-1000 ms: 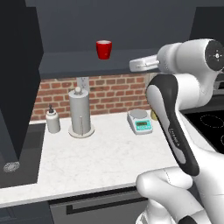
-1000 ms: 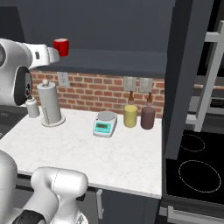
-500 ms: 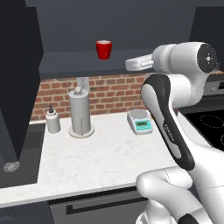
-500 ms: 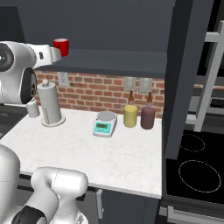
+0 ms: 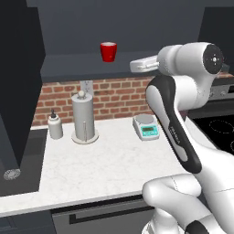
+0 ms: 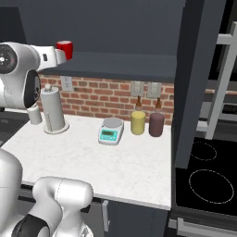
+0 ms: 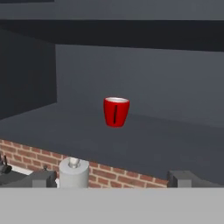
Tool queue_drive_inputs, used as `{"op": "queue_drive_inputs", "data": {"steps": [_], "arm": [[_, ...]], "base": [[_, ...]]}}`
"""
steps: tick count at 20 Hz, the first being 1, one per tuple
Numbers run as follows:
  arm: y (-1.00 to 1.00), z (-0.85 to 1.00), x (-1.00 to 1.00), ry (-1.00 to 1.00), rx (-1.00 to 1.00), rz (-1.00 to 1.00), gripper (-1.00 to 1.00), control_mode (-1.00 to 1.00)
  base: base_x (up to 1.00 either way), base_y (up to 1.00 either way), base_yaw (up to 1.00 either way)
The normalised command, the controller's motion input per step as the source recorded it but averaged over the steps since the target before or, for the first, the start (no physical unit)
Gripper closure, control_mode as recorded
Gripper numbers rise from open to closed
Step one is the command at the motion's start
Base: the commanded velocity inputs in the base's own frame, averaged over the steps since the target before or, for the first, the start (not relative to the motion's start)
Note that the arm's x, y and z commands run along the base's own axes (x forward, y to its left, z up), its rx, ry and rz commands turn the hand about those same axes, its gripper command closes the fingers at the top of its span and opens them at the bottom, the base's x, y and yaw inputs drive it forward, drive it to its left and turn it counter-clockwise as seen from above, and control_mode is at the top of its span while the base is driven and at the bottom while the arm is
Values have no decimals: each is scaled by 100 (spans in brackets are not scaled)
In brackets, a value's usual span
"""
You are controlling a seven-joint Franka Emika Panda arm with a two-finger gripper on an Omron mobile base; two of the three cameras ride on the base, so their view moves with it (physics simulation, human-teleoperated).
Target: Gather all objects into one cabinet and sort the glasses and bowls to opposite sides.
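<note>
Cabinet [image 5: 137,27]: dark charcoal, doors open, one wide flat shelf above the brick backsplash. White marble surface [image 5: 109,164] below it, with a black cooktop [image 6: 210,185] at the right end.

Arm raised to shelf height, forearm sloping steeply up and hand reaching toward the shelf. Gripper [image 7: 112,178]: fingers [image 7: 43,178] spread wide, nothing between them, holding off the shelf's near edge.

Paper-towel roll [image 5: 84,116] stands upright on its holder at the far left of the surface, a small white soap bottle [image 5: 55,126] just beside it on the left. Yellow jar [image 6: 138,122] and maroon jar [image 6: 156,123] stand side by side against the brick wall, right of centre. Small kitchen scale [image 6: 110,131] lies just left of the yellow jar.

Red cup [image 7: 116,112]: upright on the cabinet shelf, left of centre, apart from the fingers and straight ahead of them in the hand view.
</note>
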Motion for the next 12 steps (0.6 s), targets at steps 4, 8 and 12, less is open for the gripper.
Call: {"op": "queue_drive_inputs", "data": {"steps": [4, 8, 12], "arm": [[0, 5, 3, -2, 0, 0, -100, -100], [5, 5, 11, -1, 0, 0, -100, -100], [6, 1, 34, 0, 0, 0, -100, -100]], "base": [[0, 0, 0], [0, 0, 0], [0, 0, 0]]}}
